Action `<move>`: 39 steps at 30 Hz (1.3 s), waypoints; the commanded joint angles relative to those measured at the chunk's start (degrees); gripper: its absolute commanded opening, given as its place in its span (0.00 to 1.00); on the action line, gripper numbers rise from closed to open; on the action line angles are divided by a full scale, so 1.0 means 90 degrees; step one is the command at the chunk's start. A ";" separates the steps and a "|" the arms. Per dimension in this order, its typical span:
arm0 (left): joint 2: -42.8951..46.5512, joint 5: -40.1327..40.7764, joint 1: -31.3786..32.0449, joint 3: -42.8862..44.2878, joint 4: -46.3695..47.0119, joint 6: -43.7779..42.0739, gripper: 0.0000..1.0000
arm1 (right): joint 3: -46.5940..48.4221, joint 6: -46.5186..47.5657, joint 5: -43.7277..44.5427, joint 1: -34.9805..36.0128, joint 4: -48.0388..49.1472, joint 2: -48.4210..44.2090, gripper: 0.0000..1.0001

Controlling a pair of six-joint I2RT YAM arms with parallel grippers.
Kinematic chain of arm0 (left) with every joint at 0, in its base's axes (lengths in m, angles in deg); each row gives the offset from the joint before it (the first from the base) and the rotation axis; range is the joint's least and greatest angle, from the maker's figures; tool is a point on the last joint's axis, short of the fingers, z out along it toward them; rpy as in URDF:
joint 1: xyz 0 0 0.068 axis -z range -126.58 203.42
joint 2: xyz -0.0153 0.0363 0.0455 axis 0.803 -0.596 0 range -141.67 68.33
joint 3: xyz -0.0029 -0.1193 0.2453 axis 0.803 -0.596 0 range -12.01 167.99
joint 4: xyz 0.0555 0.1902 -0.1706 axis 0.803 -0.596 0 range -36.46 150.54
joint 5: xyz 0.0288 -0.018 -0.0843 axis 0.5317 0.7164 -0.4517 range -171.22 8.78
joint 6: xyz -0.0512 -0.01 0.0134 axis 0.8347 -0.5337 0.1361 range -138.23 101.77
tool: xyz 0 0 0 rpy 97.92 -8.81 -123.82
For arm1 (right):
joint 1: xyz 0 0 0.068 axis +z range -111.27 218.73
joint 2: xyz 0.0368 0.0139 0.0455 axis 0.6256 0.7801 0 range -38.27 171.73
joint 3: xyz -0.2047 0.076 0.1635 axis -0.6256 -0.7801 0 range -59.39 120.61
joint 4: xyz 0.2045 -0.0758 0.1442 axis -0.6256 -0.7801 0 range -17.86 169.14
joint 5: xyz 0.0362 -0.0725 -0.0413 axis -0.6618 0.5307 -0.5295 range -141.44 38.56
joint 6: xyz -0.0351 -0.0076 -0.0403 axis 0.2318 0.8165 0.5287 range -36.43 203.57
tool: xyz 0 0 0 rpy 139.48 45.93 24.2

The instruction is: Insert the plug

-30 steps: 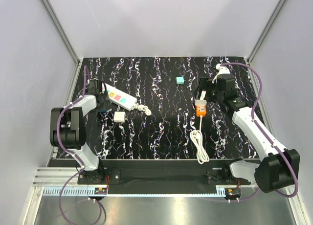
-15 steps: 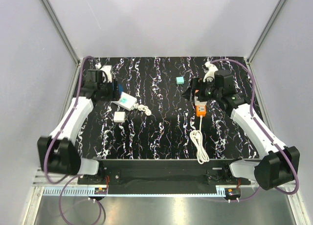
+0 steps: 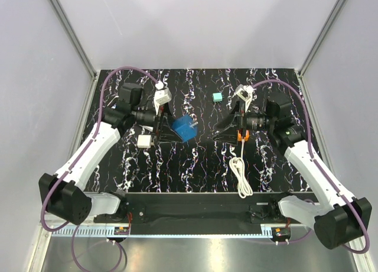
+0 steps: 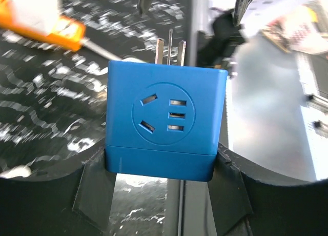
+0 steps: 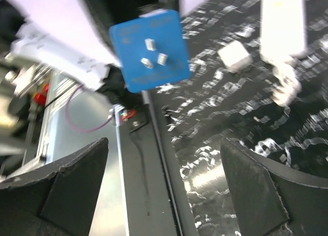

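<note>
Left arm has swung in from the far-left side to mid-table. Right arm has come off the orange strip and turned to face it. Left gripper [image 4: 161,166] is clamped on a blue plug adapter [image 4: 166,118], held off the table. Its prongs [image 4: 170,43] point at the right gripper [image 5: 164,184], whose fingers stand wide apart, empty. White cube plug [image 3: 144,141] lies untouched on the table [image 3: 195,165], near the left gripper on its near side. Orange power strip [image 3: 241,133] sits by the right claw, cord [image 3: 239,174] trailing toward the near edge. Judged: handover or re-grip in the air before insertion. Bare table shows between the claws; teal cube [image 3: 217,97] is well apart at the back.
</note>
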 commanded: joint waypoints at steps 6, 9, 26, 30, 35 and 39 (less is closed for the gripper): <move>-0.0171 -0.0839 0.0389 0.0307 0.0219 -0.0150 0.00 | 0.0226 -0.0226 -0.0528 0.0583 0.0762 0.0194 0.98; -0.0113 -0.0771 0.0428 0.0191 0.0228 -0.0130 0.00 | 0.0470 -0.0382 -0.0059 0.1003 0.0821 0.0622 0.99; -0.0123 -0.0731 0.0429 0.0170 0.0219 0.0036 0.00 | 0.0256 -0.1193 0.0762 0.1590 0.2149 0.1024 0.65; -0.0181 -0.0576 0.0429 0.0414 0.0219 0.0299 0.30 | 0.0246 -0.1173 0.0918 0.1590 0.2129 0.1112 0.22; 0.0023 -0.0156 0.0438 0.0523 0.0704 0.1108 0.57 | -0.0279 -0.2197 0.0771 0.1590 0.3591 0.1161 0.04; 0.0530 0.0011 0.0429 0.0016 0.1983 0.2202 0.62 | -0.0545 -0.2813 0.1239 0.1589 0.4753 0.1200 0.00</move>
